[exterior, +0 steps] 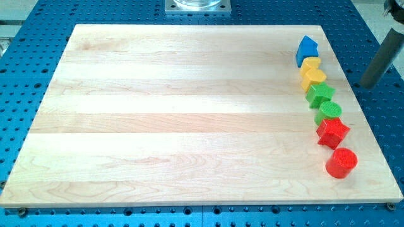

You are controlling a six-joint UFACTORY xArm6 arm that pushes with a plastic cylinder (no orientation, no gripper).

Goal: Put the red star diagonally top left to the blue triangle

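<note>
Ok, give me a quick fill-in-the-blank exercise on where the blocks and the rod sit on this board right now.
1. All the blocks stand in a line along the board's ____ edge.
2. The block nearest the view's top is ____ in colour.
3. The red star sits between the green cylinder and the red ____.
4. My tip is off the board, on the view's ____ of the blocks.

Missing words: right; blue; cylinder; right

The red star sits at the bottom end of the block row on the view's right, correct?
Not quite: the camera view shows the red cylinder at the row's bottom end; the red star sits just above it, below the green cylinder.
</note>
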